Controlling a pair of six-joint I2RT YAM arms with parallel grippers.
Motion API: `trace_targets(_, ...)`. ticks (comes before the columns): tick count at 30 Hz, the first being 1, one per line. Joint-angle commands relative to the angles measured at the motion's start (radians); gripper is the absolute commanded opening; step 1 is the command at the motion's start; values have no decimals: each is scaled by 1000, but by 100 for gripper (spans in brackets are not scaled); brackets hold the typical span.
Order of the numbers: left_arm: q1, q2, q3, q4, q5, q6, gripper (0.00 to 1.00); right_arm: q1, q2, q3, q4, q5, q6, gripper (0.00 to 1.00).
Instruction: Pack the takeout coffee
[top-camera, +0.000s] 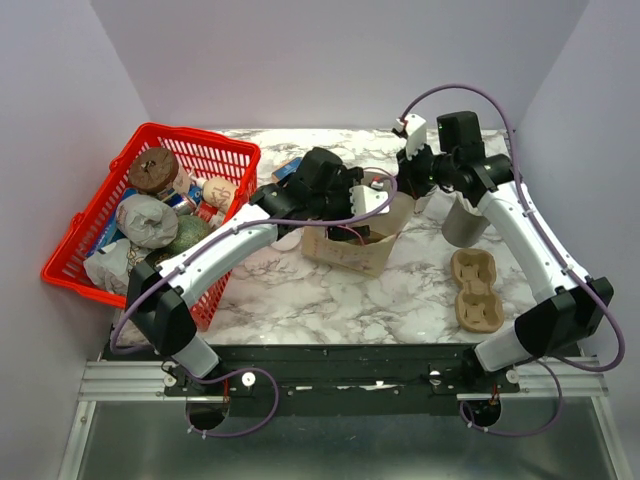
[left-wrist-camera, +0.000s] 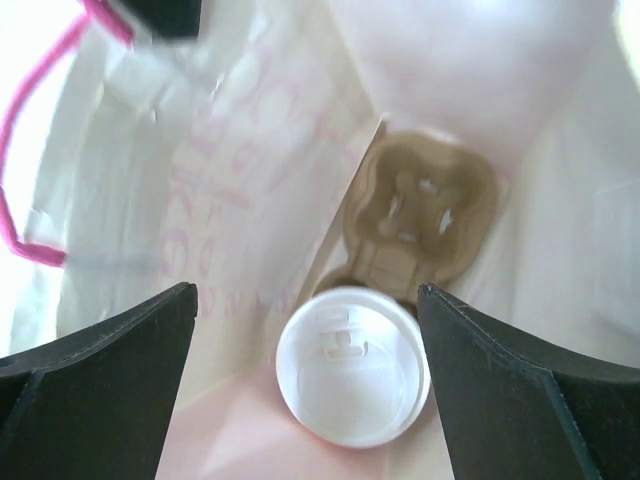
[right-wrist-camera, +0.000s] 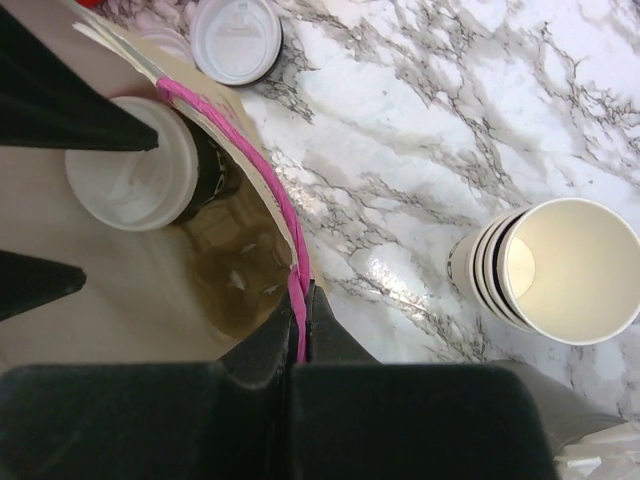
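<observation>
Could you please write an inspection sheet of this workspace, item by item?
Surface: marble table, no spill seen.
Job's things: lidded coffee cup stands inside the paper bag, by a cardboard carrier.
Clutter: full red basket; second carrier; cup stack; loose lid; grey cup.
Grippers: left gripper open over the cup; right gripper shut on the bag's rim.
Cables: purple cables along both arms.
Surroundings: plain white walls.
</observation>
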Motion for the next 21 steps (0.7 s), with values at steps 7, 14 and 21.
trace_targets(7,27,-125,-92,198,160,-232,98,-6,68,89,5,28,10,1)
trace_targets(14,50,-164,-26,415,68,-441,98,-6,105,135,14,47,-9,20)
trace_targets(21,85,-132,85,409,5,-509,98,-6,114,205,-12,12,-27,74)
